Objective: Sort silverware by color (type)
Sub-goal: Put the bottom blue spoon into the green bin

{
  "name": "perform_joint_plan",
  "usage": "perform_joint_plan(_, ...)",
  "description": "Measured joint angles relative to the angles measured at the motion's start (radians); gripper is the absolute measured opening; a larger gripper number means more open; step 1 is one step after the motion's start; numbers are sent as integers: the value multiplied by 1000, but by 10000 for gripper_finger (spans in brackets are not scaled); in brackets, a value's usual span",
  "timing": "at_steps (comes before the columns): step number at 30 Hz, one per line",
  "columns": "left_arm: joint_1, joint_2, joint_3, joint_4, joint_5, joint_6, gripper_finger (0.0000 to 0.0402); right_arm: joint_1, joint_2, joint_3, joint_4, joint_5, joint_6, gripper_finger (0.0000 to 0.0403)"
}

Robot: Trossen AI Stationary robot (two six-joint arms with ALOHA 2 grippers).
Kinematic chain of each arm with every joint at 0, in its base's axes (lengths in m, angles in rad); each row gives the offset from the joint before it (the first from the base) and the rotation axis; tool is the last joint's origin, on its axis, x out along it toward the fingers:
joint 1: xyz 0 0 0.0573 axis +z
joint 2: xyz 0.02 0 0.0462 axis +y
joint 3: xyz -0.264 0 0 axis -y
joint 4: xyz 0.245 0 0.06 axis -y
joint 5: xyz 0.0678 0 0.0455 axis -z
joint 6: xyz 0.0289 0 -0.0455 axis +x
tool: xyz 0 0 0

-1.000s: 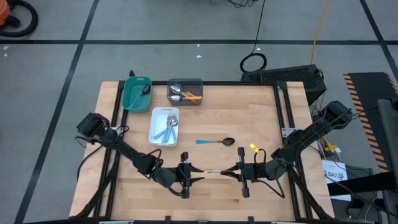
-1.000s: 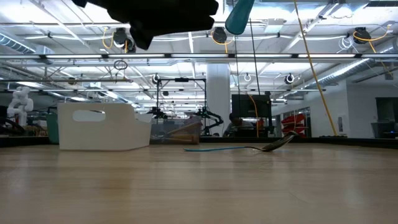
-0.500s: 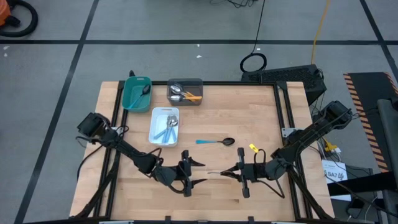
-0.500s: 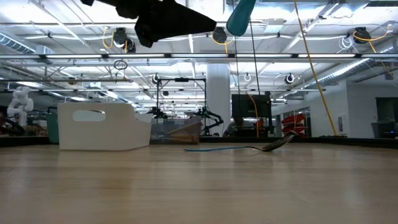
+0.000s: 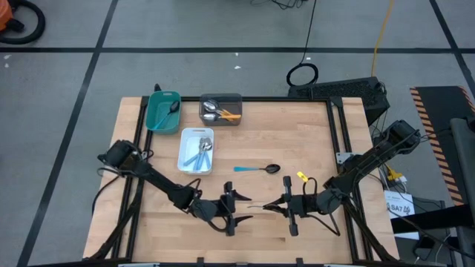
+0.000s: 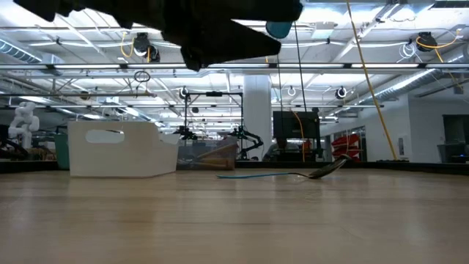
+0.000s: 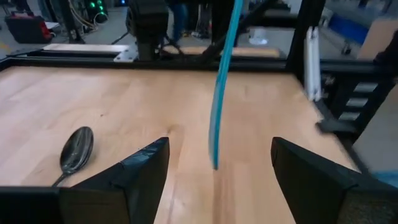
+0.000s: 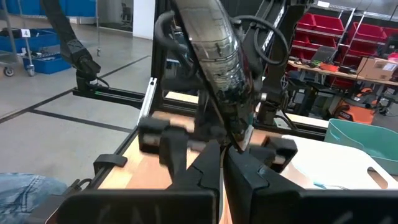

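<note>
Two pincers meet near the wooden bench's point(image 5: 297, 133) front edge; the left pincer point(image 5: 241, 208) gapes wide around the held spoon's handle; the right pincer point(image 5: 273, 207) is clamped on a thin light-blue-handled spoon point(image 7: 221, 93). Only the left wrist view shows that handle clearly, hanging between its spread fingers point(image 7: 134, 171).

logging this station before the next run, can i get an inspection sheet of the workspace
surface: wooden table, bare across most of its middle
job's things: blue-handled spoon lying loose; another blue-handled spoon pinched by the right gripper; more spoons in the three trays
clutter: small yellow item by the right arm
grippers: left gripper open around the held spoon's handle; right shut on it
cables: yellow cable and black coil on the floor
surroundings: open workshop hall
</note>
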Motion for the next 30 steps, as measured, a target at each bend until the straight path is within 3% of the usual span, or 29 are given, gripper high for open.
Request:
perform_joint_plan(8, -1, 30, 66, -11, -8, 74, 252, 0, 0, 0, -9, 1, 0, 2)
perform_joint_plan(27, -1, 25, 66, -88, -162, 14, 19, 0, 0, 0, -8, 25, -5, 2)
perform_joint_plan(30, -1, 24, 66, -88, -164, 3, 9, 0, 0, 0, -9, 49, 4, 7)
